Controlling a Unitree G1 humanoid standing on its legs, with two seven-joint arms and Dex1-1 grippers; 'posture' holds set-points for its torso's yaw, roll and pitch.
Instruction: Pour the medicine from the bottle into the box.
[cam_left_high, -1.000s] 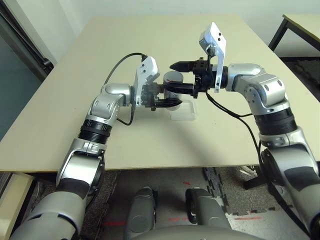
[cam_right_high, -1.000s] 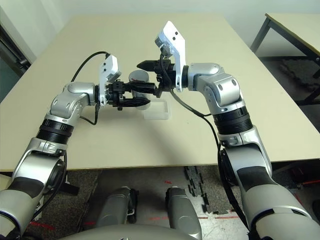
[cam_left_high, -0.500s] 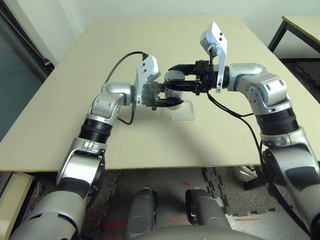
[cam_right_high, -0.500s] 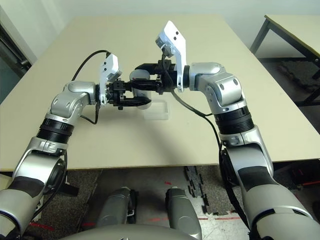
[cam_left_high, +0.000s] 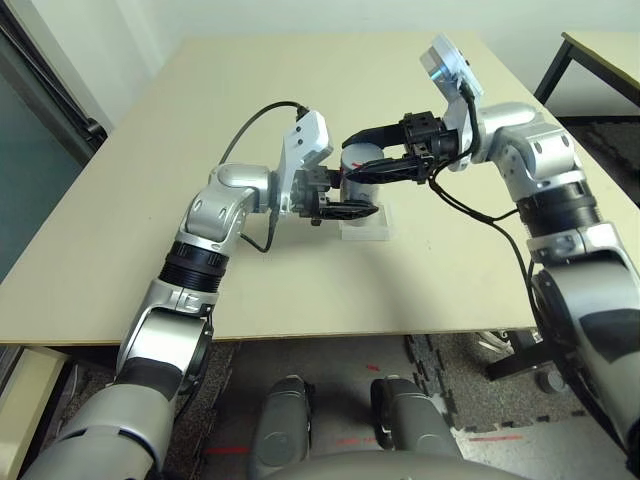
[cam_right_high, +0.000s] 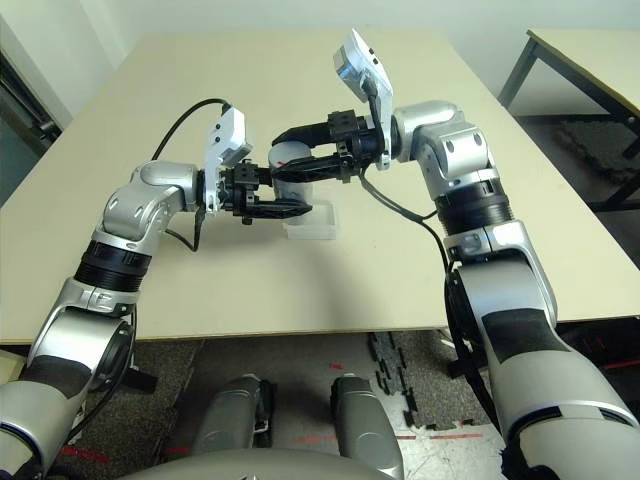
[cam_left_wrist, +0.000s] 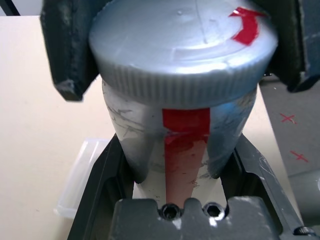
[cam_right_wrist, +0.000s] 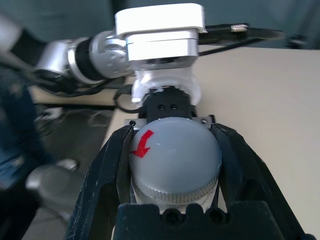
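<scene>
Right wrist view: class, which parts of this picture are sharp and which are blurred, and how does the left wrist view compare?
Right wrist view: the cap with its red arrow is fairly sharp; the left arm and the room behind are blurred. Left wrist view: the bottle and its ribbed cap rim are crisp, with soft glare on the cap top; the box below is softer.

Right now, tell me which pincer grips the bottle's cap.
The right pincer: its fingers clamp the grey cap, while the left pincer holds the bottle body.
</scene>
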